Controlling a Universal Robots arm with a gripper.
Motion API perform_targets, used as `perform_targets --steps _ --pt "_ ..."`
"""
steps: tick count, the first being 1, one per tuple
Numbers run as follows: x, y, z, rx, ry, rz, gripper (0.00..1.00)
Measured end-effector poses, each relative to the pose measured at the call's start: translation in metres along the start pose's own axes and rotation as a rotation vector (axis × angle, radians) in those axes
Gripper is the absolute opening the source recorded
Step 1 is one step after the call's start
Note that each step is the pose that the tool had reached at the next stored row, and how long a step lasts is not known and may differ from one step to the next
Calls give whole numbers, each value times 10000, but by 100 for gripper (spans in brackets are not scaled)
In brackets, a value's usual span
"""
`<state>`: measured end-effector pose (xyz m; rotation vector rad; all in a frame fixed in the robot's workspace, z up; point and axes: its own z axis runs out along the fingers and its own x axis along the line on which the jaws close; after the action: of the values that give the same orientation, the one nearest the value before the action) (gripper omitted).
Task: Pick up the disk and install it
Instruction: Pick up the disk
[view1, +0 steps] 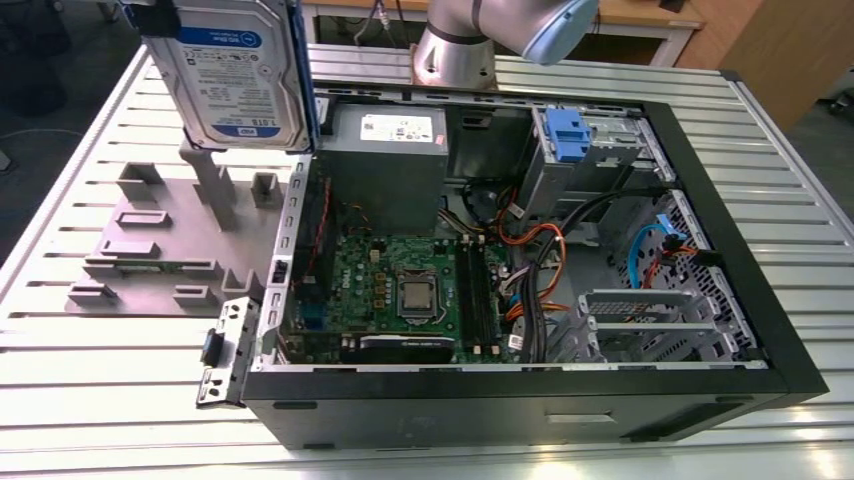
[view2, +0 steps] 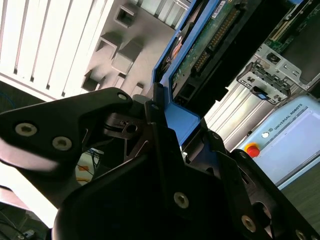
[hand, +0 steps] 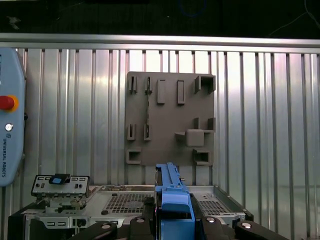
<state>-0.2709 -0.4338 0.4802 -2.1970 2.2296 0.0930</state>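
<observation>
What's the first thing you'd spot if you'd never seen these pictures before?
The silver disk with its white-and-blue label hangs in the air at the exterior view's top left, gripped by the arm's jaws. Below it and toward the exterior view's right lies a big black computer case, wide open, with a green board inside. A grey holder plate sits on the slatted table beside the case.

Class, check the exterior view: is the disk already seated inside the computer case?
No: the disk hangs in the air above the grey holder plate, outside the computer case, at the exterior view's left.
</observation>
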Motion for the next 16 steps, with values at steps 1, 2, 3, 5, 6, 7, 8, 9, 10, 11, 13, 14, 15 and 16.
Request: perform_targets --steps 1,2,3,5,6,7,8,9,10,11,13,14,15,16 --pt "0 -4 0 0 0 0 36" --pt "0 -8 0 0 0 -1 36" --pt "0 -12 0 0 -1 -1 36" --pt "0 -18 0 0 0 0 36" --pt "0 -21 -1 0 0 0 36" --pt "0 -24 -1 0 0 0 36" --pt "0 -27 -1 -1 0 0 36" --pt "0 -29 -1 0 0 0 36" --pt "-1 -33 -1 0 0 0 36" --pt "0 -37 -1 0 0 0 36" --pt "-1 -45 -2 0 0 0 36" --pt "-1 -49 -2 -1 0 0 36" --pt "-1 -52 -2 0 0 0 36" --pt "-1 -55 -2 0 -1 0 36"
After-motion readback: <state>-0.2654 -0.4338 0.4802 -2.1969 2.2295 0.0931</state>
